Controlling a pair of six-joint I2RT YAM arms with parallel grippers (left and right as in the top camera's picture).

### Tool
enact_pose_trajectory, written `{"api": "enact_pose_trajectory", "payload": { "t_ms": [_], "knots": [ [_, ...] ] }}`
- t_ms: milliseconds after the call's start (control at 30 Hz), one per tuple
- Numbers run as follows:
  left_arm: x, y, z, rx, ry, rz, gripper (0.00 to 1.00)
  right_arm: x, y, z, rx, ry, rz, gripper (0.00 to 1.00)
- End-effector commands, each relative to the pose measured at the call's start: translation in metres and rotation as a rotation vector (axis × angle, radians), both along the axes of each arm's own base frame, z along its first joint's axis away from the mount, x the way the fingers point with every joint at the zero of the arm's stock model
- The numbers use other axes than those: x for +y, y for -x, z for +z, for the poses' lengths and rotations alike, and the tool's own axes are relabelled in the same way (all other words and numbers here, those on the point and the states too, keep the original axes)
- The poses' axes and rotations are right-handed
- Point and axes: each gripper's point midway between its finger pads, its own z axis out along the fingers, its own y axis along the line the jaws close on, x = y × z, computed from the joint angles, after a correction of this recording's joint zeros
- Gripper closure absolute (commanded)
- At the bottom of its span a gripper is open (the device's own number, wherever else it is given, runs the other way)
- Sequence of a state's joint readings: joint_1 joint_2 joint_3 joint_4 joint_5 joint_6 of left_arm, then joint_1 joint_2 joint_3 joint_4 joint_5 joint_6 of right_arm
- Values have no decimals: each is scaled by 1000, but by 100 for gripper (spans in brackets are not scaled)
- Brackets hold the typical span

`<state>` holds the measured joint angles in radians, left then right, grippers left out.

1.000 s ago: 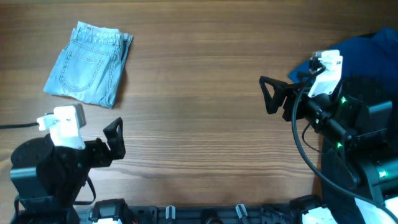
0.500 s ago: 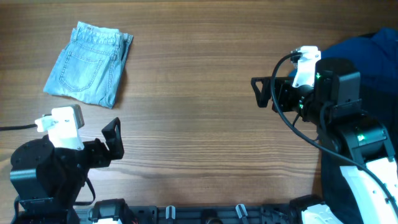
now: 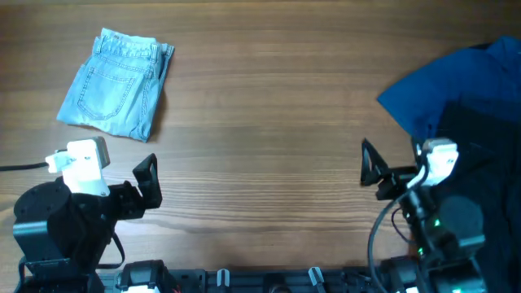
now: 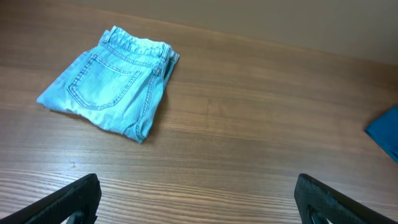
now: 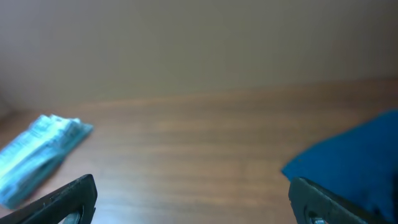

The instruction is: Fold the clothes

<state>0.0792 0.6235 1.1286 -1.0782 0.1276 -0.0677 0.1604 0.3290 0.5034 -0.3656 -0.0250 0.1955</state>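
Observation:
The pale blue denim shorts (image 3: pixel 118 83) lie folded into a compact stack at the table's far left, waistband at the far end, a stitched back pocket on top. They also show in the left wrist view (image 4: pixel 109 86) and blurred at the left edge of the right wrist view (image 5: pixel 37 152). My left gripper (image 3: pixel 149 183) is open and empty near the front left edge, well short of the shorts. My right gripper (image 3: pixel 370 168) is open and empty at the front right, beside a blue cloth.
A dark blue garment (image 3: pixel 456 89) lies heaped at the table's right edge, over darker fabric (image 3: pixel 488 155); it shows in the right wrist view (image 5: pixel 354 158) and at the left wrist view's right edge (image 4: pixel 385 130). A black cable (image 3: pixel 16 165) trails at the left edge.
My right arm has pulled back from the middle right toward the front right edge, uncovering the blue garment. The left arm and the shorts have not moved.

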Motion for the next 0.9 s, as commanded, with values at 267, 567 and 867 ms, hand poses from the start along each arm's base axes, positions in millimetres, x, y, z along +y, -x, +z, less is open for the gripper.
{"api": "enact_pose_trajectory", "payload": {
  "t_ms": [267,567,867],
  "knots": [
    [0,0,0,-3,-7,-3,0,-6,9,-56,-134,-26,39,0],
    [0,0,0,-3,-7,-3,0,-6,1,-82,-116,-26,38,0],
    [0,0,0,-3,-7,-3,0,-6,1,-82,-115,-26,38,0]
  ]
}}
